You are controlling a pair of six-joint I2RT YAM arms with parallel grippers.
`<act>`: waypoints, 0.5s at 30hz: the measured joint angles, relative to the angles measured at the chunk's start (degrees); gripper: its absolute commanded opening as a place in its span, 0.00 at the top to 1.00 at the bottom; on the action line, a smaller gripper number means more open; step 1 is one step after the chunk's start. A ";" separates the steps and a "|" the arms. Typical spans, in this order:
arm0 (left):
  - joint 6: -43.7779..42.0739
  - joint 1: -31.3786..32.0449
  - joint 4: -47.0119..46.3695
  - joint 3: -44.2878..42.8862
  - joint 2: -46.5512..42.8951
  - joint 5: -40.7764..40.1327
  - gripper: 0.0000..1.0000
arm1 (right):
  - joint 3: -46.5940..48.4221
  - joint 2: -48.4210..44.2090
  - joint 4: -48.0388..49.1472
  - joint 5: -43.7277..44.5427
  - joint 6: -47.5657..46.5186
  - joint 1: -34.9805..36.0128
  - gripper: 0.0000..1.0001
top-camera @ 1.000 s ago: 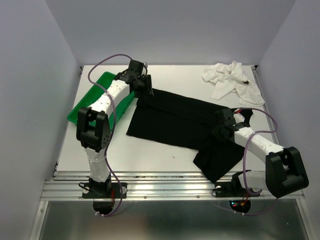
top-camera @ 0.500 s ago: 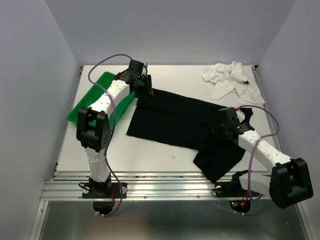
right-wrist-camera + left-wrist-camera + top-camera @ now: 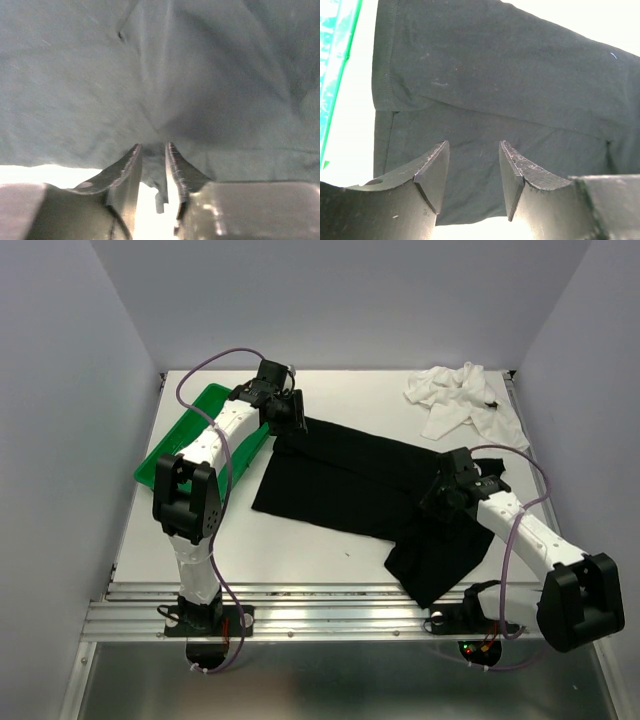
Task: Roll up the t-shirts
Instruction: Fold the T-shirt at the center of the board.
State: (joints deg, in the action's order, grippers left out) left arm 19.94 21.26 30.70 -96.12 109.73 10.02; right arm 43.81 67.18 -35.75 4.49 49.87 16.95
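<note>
The black t-shirt [image 3: 340,480] lies spread flat across the middle of the table, with its near right part bunched toward the front edge. My left gripper [image 3: 286,428] hovers open and empty over its far left corner. The left wrist view shows the cloth [image 3: 495,75] under the spread jaws [image 3: 473,172]. My right gripper [image 3: 441,502] hovers just above the shirt's right part. In the right wrist view its jaws [image 3: 154,148] are slightly open and empty above the black cloth [image 3: 200,60]. The white t-shirt [image 3: 465,400] lies crumpled at the back right.
A green plastic tray [image 3: 165,455] stands at the left, beside the left arm, and its rim shows in the left wrist view [image 3: 335,60]. Grey walls enclose the table on three sides. A metal rail runs along the front edge [image 3: 340,610].
My right arm has swung its elbow outward to the right, and the wrist has turned a little above the black shirt. The left arm has not moved.
</note>
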 measured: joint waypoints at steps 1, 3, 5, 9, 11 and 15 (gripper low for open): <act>0.00 0.00 0.00 0.00 0.00 0.00 0.44 | 0.00 0.76 -0.59 -0.72 -0.28 0.02 0.64; -0.04 0.00 0.00 0.02 0.00 0.00 0.44 | 0.00 1.64 -2.45 -1.38 -0.96 0.02 0.62; -0.13 0.00 0.00 0.02 0.00 0.00 0.44 | 0.07 1.66 -4.94 -1.40 -1.90 0.02 0.61; -0.37 0.02 0.00 0.02 0.00 0.07 0.44 | 1.53 -0.22 -10.03 0.96 -2.84 0.02 0.61; -0.42 0.07 0.00 0.02 0.00 0.11 0.44 | 2.67 -2.05 -11.52 3.06 -2.71 -0.20 0.61; -0.48 0.79 0.22 -1.38 1.05 0.48 0.44 | 2.49 -5.29 -12.13 6.19 -0.98 -3.04 0.60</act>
State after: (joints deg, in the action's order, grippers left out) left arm 19.46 22.04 30.92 -97.49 110.78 10.50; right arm 46.30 61.89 -47.88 10.68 48.88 13.91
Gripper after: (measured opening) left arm 0.560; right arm 0.392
